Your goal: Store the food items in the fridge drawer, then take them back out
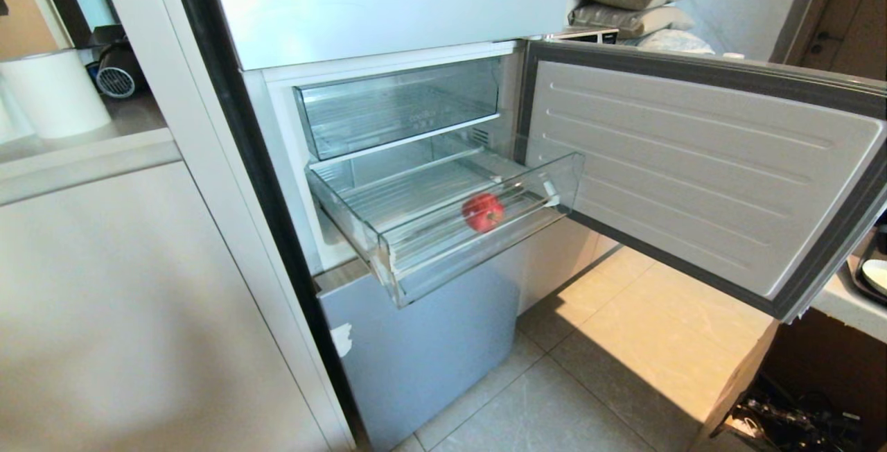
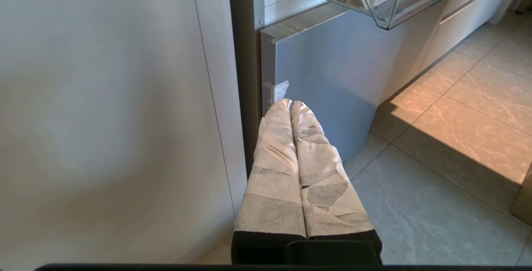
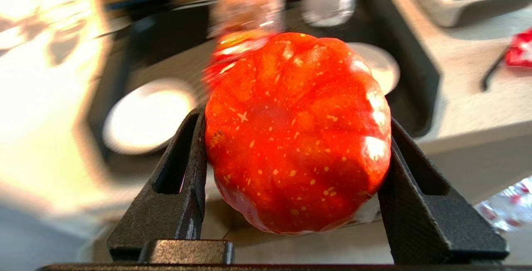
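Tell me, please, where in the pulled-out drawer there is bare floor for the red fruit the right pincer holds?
The fridge drawer has bare ribbed floor from its left wall to the small red fruit, and behind it. Only the front right is occupied. The right pincer grips the large red fruit.

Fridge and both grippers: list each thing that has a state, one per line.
Fridge door: swung open.
Fridge drawer: pulled out, one red fruit on its floor.
Upper drawer: pushed in, nothing visible inside.
Left gripper: shut, empty, low by the fridge.
Right gripper: jaws clamped on a red fruit, above a counter.
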You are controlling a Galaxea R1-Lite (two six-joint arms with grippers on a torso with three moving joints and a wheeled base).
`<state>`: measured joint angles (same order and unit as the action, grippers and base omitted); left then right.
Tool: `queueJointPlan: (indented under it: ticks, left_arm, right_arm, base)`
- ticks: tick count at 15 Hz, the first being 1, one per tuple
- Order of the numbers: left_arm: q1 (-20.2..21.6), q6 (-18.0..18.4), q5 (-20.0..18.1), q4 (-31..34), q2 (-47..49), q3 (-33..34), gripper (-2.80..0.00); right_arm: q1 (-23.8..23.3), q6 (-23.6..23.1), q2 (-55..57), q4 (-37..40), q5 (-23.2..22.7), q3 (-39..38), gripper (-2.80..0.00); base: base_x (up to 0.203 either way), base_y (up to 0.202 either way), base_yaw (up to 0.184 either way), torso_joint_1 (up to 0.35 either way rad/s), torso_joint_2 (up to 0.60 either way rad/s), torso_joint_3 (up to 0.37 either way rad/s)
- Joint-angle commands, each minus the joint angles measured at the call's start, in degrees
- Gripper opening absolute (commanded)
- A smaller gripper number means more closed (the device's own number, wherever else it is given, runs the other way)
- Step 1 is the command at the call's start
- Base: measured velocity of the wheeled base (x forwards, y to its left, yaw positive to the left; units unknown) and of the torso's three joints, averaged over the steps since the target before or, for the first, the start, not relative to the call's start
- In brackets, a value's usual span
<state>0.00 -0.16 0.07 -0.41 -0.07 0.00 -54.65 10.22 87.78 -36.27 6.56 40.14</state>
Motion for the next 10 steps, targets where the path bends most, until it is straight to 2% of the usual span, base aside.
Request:
queueJointPlan:
  ticks: [1, 5, 10]
  left_arm:
    - [0.00, -0.02, 0.01, -0.02, 0.07, 0.09, -2.80]
    - [0.00, -0.02, 0.01, -0.02, 0.07, 0.09, -2.80]
    - [0.00, -0.02, 0.01, -0.02, 0.07, 0.09, -2.80]
  right_arm:
    - [-3.27, -0.02, 8.54, -1.77, -0.87, 2.56, -2.80]
    - [-7.77, 0.28, 22.11, -4.38, -2.56, 11.33, -2.80]
    - [-8.74, 2.95, 32.34, -5.49, -4.11, 21.30, -2.80]
  base:
    - [0.000, 0.000, 0.000, 0.000, 0.00, 0.000]
    - [0.000, 0.000, 0.000, 0.000, 0.00, 0.000]
    - [0.000, 0.000, 0.000, 0.000, 0.00, 0.000]
